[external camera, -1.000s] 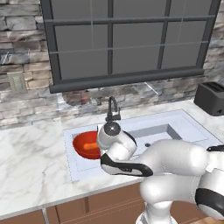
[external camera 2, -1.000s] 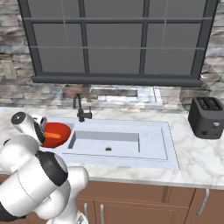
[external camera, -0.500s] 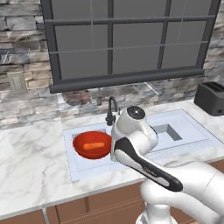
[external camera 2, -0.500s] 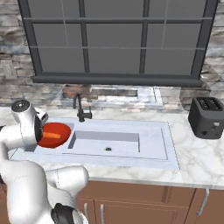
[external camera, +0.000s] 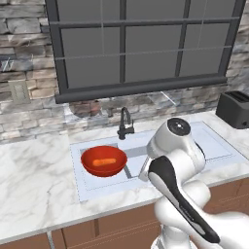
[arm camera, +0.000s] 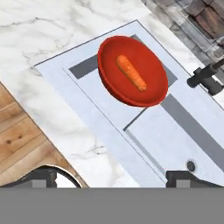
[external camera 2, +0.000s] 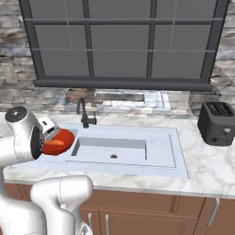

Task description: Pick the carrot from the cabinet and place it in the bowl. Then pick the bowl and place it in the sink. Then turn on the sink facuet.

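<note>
Carrot (arm camera: pixel 131 72) lies in red bowl (arm camera: pixel 109 74); bowl sits in left basin of sink (arm camera: pixel 175 131), near black faucet (external camera: pixel 124 123); tool (arm camera: pixel 111 178) wide open, holding nothing, above sink clear of bowl; marble table (external camera: pixel 34 170) around; toaster (external camera 2: pixel 218 121) at right.

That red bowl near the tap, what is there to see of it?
The bowl is round, shallow and glossy red, like plastic or glazed ware. It sits upright in the sink, in the smaller basin beside the divider, near the black faucet. One small orange carrot lies flat across its middle. Nothing grips it; the gripper hangs open above, apart from it.
</note>
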### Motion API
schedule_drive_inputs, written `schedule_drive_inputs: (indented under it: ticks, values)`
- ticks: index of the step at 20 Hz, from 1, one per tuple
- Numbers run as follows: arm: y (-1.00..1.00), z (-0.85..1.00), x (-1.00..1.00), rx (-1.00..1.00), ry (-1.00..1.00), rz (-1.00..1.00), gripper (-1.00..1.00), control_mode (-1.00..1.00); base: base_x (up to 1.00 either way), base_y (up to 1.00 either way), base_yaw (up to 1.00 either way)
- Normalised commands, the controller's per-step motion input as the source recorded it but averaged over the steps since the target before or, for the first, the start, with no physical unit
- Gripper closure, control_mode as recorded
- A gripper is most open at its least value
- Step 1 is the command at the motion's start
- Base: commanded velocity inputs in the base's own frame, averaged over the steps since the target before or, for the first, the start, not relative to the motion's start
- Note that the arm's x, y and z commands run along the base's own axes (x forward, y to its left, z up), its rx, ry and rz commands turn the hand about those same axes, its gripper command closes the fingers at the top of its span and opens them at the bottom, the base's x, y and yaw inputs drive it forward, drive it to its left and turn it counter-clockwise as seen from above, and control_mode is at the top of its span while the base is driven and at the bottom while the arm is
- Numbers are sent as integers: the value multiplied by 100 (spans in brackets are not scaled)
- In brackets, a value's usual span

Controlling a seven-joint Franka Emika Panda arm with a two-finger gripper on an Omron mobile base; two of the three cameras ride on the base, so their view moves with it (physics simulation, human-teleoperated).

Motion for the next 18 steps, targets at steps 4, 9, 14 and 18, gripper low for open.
schedule_drive_inputs:
  ticks: [4, 9, 14, 18]
  values:
    - [-66, 95, -19, 14, 6, -27, -100, -100, 0, 0, 0]
    - [-71, 49, -14, 13, 5, -18, -100, -100, 0, 0, 0]
    - [-28, -11, -1, 2, 0, -2, -100, -100, 0, 0, 0]
    - [-9, -9, 4, 31, -4, -16, -100, -100, 0, 0, 0]
